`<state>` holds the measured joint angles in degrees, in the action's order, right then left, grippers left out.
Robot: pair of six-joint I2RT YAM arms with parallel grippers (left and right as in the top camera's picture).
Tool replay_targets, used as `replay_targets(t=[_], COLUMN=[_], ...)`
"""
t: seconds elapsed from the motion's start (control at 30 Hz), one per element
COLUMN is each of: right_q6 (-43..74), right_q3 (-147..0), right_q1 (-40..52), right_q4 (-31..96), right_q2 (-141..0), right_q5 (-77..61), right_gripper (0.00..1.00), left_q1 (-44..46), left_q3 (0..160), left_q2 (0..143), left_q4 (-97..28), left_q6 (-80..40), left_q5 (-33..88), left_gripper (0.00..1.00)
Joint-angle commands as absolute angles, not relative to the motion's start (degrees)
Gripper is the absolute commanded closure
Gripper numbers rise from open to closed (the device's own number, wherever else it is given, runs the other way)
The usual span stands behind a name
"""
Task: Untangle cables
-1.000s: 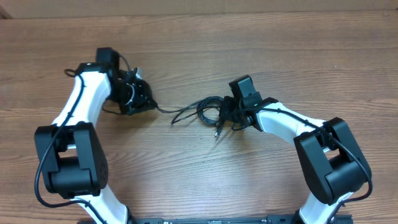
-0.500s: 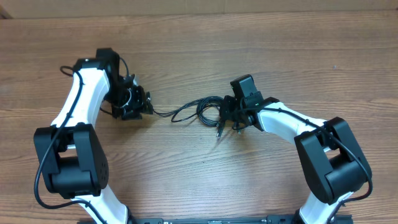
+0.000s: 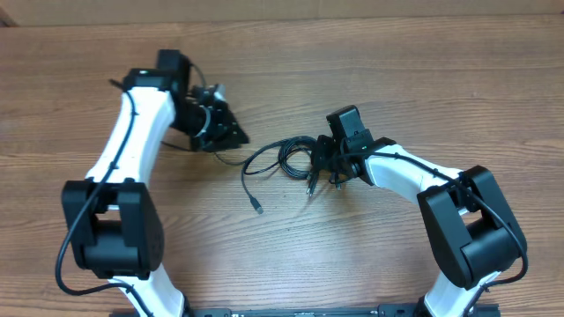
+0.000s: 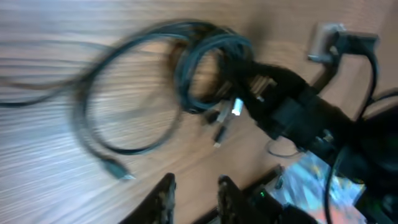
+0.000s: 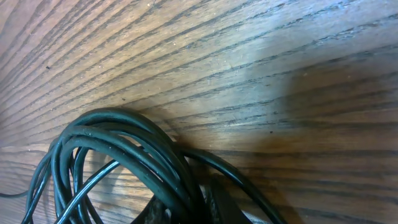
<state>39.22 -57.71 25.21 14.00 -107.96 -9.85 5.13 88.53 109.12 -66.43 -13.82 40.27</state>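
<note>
Gripping cables (image 5: pixel 134 143) coil, right jaws closed; left wrist alone shows left jaws slightly parted, empty.

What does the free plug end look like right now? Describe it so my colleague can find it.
Mid-table, a black coil sits at the right tool. One loop swings from it toward the left arm and ends nearer the arms' bases in a small plug, the only end lying alone on bare wood.

A brown wood-grain table (image 3: pixel 397 70) with dark streaks spans the view.
</note>
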Motion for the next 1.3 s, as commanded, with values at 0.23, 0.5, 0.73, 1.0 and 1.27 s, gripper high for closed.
replay_targets(t=[0.23, 0.5, 0.73, 1.0, 1.27], right_q6=[39.2, 39.2, 39.2, 39.2, 39.2], right_q3=[-56.6, -56.6, -56.6, -56.6, -56.6], right_q1=[25.0, 25.0, 25.0, 25.0, 25.0], right_q4=[14.1, 14.2, 14.2, 14.0, 14.0], right_q2=[-109.2, -109.2, -109.2, -109.2, -109.2], right_q5=[-9.5, -9.5, -9.5, -9.5, -9.6], right_gripper=[0.86, 0.86, 0.86, 0.86, 0.86], left_q1=[17.3, 20.7, 20.8, 20.9, 21.1], left_q3=[85.8, 83.8, 76.8, 73.8, 72.5], left_q2=[108.6, 109.0, 109.3, 109.3, 109.4], left_q4=[-57.1, -56.5, -51.3, -47.3, -43.9], left_q6=[-10.1, -0.8, 1.8, 4.3, 4.3], left_q5=[17.1, 11.6, 14.5, 20.8, 19.9], left_gripper=[0.58, 0.38, 0.37, 0.36, 0.42])
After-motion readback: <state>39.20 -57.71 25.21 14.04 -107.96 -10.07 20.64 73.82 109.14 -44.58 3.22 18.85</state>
